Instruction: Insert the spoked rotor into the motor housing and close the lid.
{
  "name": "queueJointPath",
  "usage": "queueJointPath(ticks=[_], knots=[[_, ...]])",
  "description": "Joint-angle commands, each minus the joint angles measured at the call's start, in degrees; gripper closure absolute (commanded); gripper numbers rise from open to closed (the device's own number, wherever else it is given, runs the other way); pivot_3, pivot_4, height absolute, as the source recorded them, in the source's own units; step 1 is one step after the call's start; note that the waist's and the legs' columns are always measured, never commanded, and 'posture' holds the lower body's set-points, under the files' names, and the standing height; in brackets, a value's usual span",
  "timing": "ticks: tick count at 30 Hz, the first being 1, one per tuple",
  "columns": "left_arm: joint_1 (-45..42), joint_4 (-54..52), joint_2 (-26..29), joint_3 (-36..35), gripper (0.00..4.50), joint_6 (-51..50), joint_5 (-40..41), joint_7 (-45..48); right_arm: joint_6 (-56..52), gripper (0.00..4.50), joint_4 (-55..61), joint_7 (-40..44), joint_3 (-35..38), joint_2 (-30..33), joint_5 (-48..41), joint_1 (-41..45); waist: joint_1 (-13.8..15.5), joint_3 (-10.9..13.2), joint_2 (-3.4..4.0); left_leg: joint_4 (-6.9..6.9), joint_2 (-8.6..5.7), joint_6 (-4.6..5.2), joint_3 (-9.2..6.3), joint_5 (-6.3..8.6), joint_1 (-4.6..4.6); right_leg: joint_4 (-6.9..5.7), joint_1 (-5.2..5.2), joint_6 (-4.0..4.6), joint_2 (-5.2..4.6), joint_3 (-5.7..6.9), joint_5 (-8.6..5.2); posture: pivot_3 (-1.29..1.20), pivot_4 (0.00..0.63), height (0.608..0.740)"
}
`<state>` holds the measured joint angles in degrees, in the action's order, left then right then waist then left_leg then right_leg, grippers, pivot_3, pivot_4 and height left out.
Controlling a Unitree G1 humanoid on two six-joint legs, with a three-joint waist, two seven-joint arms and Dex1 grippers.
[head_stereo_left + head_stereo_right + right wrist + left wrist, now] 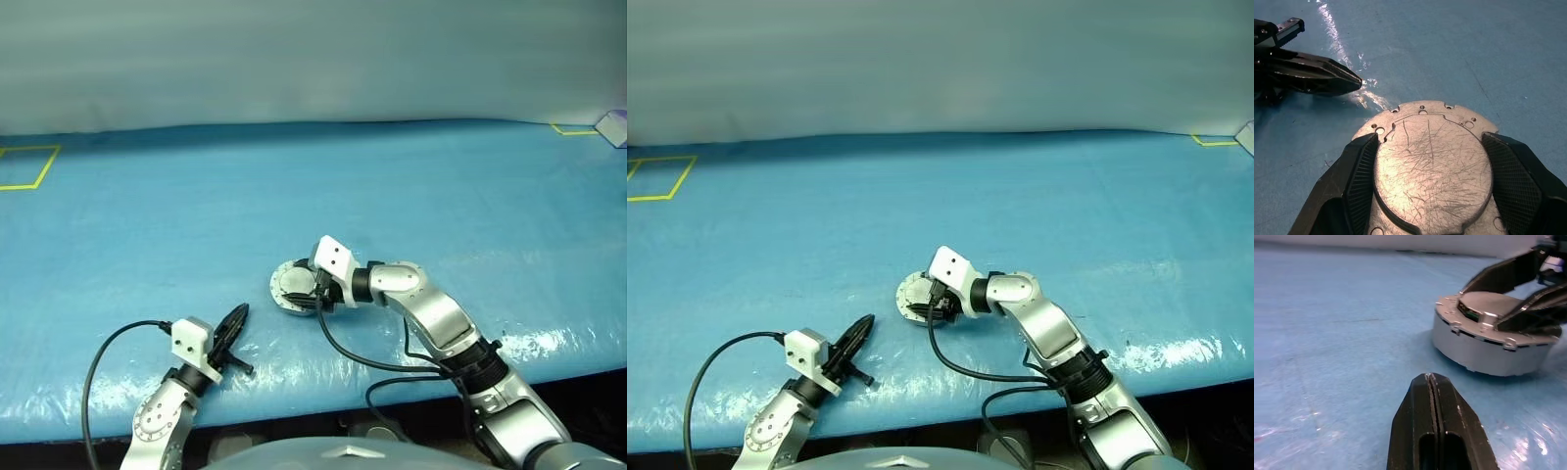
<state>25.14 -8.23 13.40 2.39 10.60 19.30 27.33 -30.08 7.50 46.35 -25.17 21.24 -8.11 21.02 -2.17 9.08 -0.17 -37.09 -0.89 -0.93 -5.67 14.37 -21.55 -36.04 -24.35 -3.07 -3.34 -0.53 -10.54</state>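
Sitting closed on the blue table cover, near its front edge at centre: the motor housing, a plain grey puck from outside, with the lid down flat on top, scratched outer face and raised centre up. Hidden under that lid, whatever lies inside, except a bit of green circuit board showing through a gap beside the raised centre; no telling the other contents. Straddling the lid's raised centre, the right gripper, fingers spread wide, one black pad on each side, right up against the raised part; contact hard to confirm, and lower parts of both pads cut off at the frame edge. Moving, well apart on the robot's left, over the cover, the left gripper, fingers pressed tight together, nothing between them, tip aimed at the housing. Taped in yellow at the far corners, partly cut off, floor-style markings.
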Motion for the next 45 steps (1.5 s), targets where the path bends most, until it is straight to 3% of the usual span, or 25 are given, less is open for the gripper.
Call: queueJointPath(ticks=[1,19,29,37,45], knots=[[0.0,-5.7,0.3,-1.2,4.50,-1.3,1.8,0.0,0.7,1.46,-1.5,0.6,-1.2,0.2,1.2,-0.3,0.0,0.0,-0.02,-0.01,-0.01,0.00,0.01,0.00,0.00,0.00,0.01,0.00,-0.01,-0.01,0.00,0.00,0.150,0.740],[0.7,-9.9,1.6,3.0,4.50,-6.2,-1.9,1.9,-2.4,1.46,-4.6,7.9,-2.4,2.9,1.6,5.4,0.3,0.0,-0.08,0.00,-0.07,0.00,0.05,0.03,-0.07,0.07,-0.02,0.00,-0.07,-0.03,0.00,0.00,0.150,0.740],[0.6,-9.8,0.5,2.5,4.50,-6.1,-1.8,0.9,-2.5,1.46,-6.2,-0.7,1.7,-2.4,2.0,0.7,-0.1,0.0,-0.16,-0.01,0.05,0.00,0.08,0.03,0.00,0.03,-0.02,0.00,0.02,-0.02,0.00,0.00,0.150,0.740],[-0.8,-9.1,0.9,2.4,4.50,-6.6,-1.8,1.2,-1.9,1.46,-4.9,-1.6,-0.4,-1.4,3.9,-0.4,0.0,0.0,-0.16,-0.15,0.36,0.00,0.38,0.02,0.01,0.03,-0.07,0.01,0.15,-0.01,-0.01,0.00,0.150,0.740],[-1.0,-8.7,1.0,2.6,4.50,-6.6,-2.0,1.5,-12.9,1.46,-1.5,-2.4,0.5,-2.3,1.3,2.0,0.1,0.0,-0.17,-0.07,0.34,-0.01,0.45,0.03,-0.01,0.04,-0.13,0.01,0.12,-0.04,-0.01,0.00,0.150,0.740]])
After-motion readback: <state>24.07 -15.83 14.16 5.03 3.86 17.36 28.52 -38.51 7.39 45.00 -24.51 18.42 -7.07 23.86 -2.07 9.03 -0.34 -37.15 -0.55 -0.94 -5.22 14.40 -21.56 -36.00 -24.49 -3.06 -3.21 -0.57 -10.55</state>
